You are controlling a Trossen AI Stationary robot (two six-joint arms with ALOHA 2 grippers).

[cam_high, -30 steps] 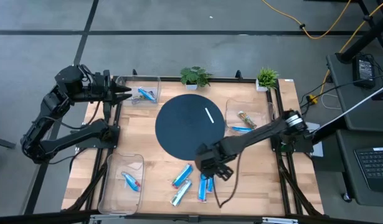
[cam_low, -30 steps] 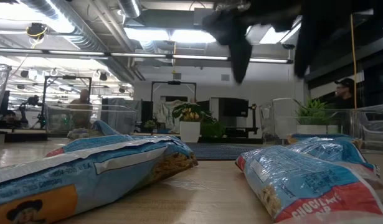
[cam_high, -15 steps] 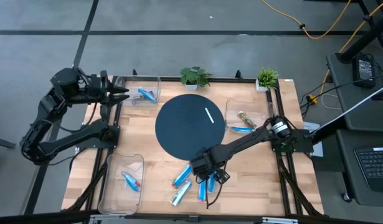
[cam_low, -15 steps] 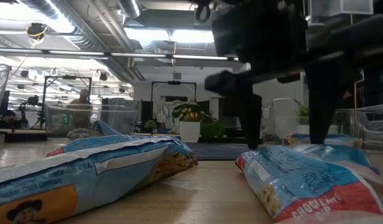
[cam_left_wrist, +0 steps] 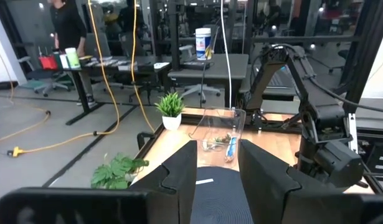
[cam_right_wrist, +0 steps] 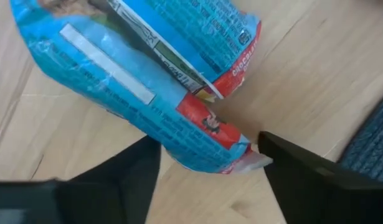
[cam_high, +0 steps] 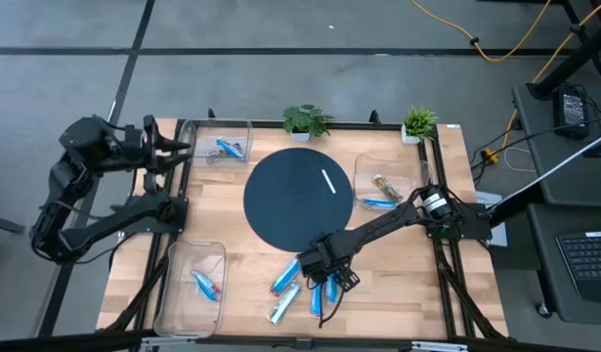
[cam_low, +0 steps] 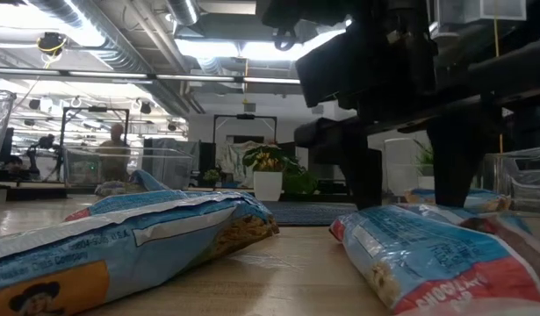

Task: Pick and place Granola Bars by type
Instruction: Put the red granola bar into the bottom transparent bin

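Several blue foil Granola Bars lie near the table's front edge (cam_high: 284, 278). My right gripper (cam_high: 321, 270) points down over them, open. Its fingers (cam_right_wrist: 138, 167) stand on either side of the red-printed end of one blue bar (cam_right_wrist: 147, 93), which lies flat on the wood (cam_low: 428, 254). My left gripper (cam_high: 183, 149) hangs level and open by the far-left bin (cam_high: 220, 147), with nothing between its fingers (cam_left_wrist: 217, 163). My right gripper comes from above, pointing down, with one finger at each long side of the bar's red end (cam_right_wrist: 211, 127). I cannot tell whether the fingers touch the wrapper. The bar lies flat on the table.
Clear bins hold bars at the far left (cam_high: 229, 149), near left (cam_high: 205, 286) and right (cam_high: 382, 186). A dark round mat (cam_high: 280, 210) with a white mark (cam_high: 328, 181) fills the middle. Two small plants (cam_high: 305, 119) (cam_high: 418, 122) stand at the far edge.
My right gripper has sunk onto the bars near the front edge, shifting a little toward the table's left and rolling at the wrist. My left gripper has drawn back toward the table's left edge, away from the far-left bin.
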